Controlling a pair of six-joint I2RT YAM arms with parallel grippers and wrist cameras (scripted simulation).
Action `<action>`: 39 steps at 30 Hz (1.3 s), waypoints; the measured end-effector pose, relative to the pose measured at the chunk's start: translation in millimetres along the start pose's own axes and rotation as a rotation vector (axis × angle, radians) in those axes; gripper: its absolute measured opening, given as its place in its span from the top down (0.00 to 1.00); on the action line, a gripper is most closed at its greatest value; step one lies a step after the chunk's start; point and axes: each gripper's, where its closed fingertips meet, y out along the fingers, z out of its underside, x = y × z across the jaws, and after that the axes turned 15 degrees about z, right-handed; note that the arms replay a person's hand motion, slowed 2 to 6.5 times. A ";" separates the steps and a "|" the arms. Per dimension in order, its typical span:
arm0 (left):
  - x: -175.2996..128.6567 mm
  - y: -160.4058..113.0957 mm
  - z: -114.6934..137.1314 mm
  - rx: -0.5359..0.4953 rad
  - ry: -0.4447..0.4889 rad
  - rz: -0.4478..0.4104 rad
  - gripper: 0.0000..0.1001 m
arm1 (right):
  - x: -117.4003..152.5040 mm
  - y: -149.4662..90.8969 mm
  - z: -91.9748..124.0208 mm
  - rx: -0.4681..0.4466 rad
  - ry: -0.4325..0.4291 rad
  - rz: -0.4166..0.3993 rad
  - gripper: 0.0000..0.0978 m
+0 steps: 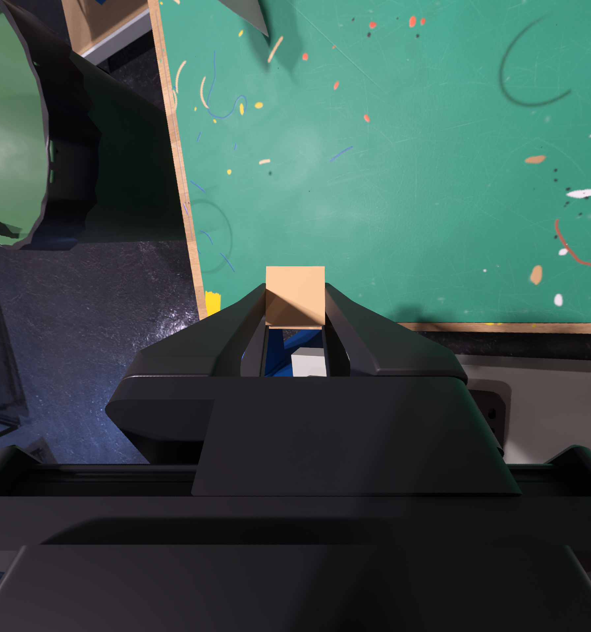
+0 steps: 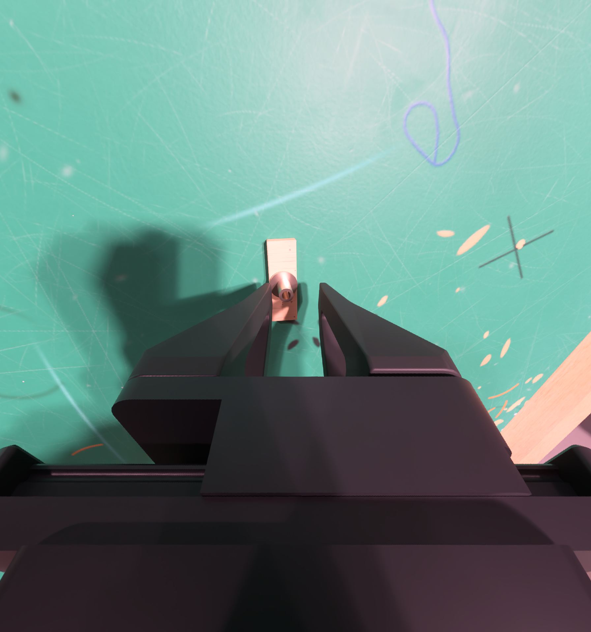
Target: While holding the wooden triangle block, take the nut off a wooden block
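Note:
In the left wrist view my left gripper (image 1: 294, 290) is shut on a tan wooden triangle block (image 1: 294, 294), held between both fingertips above the table's near left corner. In the right wrist view a small tan wooden block (image 2: 282, 258) lies flat on the green mat (image 2: 184, 119). A grey metal bolt with its nut (image 2: 284, 287) stands up from the block. My right gripper (image 2: 294, 290) is open and high above it; its left finger (image 2: 253, 321) overlaps the block's left edge in the view, and the bolt shows in the gap between the fingers.
The green mat (image 1: 424, 154) is paint-speckled and scratched, with a wooden table rim (image 1: 184, 191) at the left and near sides. A dark floor (image 1: 82, 325) and a large green-lined dark object (image 1: 10, 136) lie off the left edge. The wooden rim (image 2: 560, 386) shows at right.

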 end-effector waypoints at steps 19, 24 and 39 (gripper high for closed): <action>-3.0 7.2 12.1 0.019 -0.047 0.036 0.75 | 3.7 3.5 -2.7 0.014 -0.017 -0.030 0.89; -4.4 8.5 12.8 0.020 -0.050 0.045 0.75 | 3.5 3.5 -2.6 0.016 -0.017 -0.035 0.91; -4.8 11.6 19.7 0.025 -0.062 0.062 0.75 | 5.0 0.4 -6.0 -0.013 0.045 -0.053 0.93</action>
